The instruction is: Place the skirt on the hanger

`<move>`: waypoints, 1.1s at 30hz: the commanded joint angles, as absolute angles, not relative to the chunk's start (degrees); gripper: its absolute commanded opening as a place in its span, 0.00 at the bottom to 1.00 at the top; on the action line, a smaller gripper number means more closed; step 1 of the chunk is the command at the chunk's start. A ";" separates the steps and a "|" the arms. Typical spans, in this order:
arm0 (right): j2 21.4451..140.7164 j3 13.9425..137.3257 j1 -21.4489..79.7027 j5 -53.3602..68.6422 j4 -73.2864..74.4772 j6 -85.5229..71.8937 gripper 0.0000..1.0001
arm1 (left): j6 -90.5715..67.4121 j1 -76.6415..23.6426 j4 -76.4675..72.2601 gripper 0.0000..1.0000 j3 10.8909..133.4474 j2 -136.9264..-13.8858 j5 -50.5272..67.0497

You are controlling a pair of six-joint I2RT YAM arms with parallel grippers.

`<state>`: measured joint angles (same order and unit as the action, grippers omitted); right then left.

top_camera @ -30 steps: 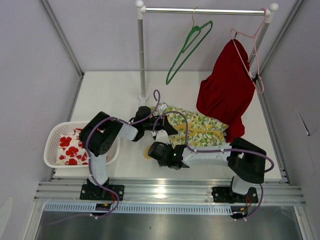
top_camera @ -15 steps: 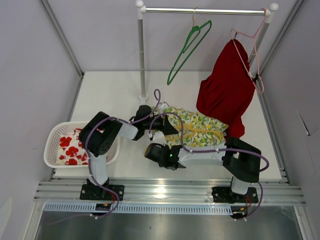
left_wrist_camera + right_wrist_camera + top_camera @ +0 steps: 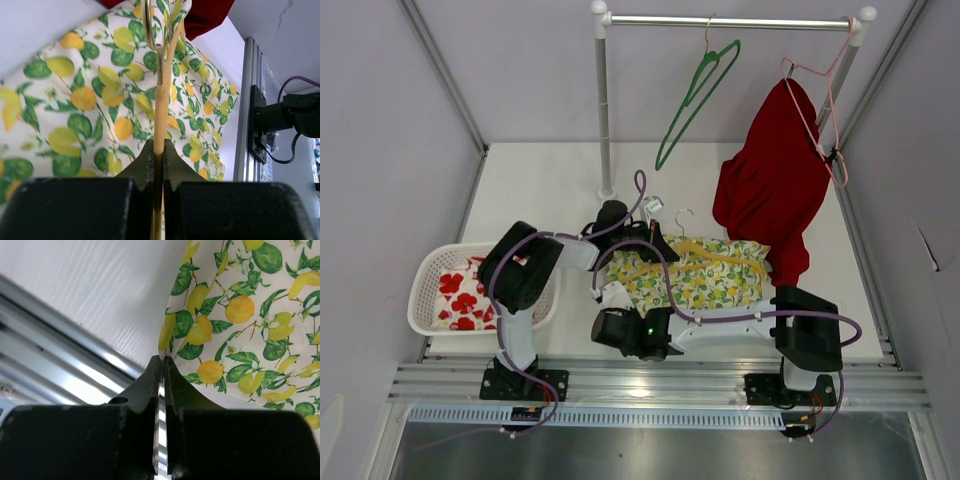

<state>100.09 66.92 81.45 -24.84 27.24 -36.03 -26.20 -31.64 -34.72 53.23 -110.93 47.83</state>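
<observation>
The skirt (image 3: 705, 278), white with lemons and green leaves, lies spread on the table between the arms. A yellow hanger (image 3: 712, 246) lies along its far edge, its metal hook (image 3: 682, 215) sticking out. My left gripper (image 3: 645, 240) is shut on the hanger's yellow bar (image 3: 161, 107); in the left wrist view the bar runs straight out between the left gripper (image 3: 158, 146) fingertips over the skirt (image 3: 95, 95). My right gripper (image 3: 610, 298) is shut on the skirt's near left corner. In the right wrist view the right gripper (image 3: 161, 360) pinches the skirt's (image 3: 240, 310) edge.
A white basket (image 3: 426, 268) with red-flowered cloth stands at the left. Behind stands a clothes rack (image 3: 604, 110) with a green hanger (image 3: 695, 95) and a red garment (image 3: 770, 185) on a pink hanger. A metal rail (image 3: 650, 385) runs along the near edge.
My right gripper shut on the skirt's corner and drew it left and nearer. The skirt now lies flatter and wider. The left gripper shifted slightly farther back with the hanger.
</observation>
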 commanded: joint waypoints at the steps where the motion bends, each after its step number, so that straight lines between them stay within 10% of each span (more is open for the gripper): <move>1: 99.67 70.31 83.84 -23.82 28.47 -37.79 0.00 | -22.24 -30.41 -32.35 0.00 55.72 -110.13 46.14; 33: 92.99 65.04 90.17 -21.35 29.09 -36.83 0.00 | -24.87 -28.92 -35.77 0.00 50.28 -98.02 48.25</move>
<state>95.66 64.82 88.77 -21.76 30.06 -36.40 -25.43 -29.58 -31.99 51.11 -104.27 49.25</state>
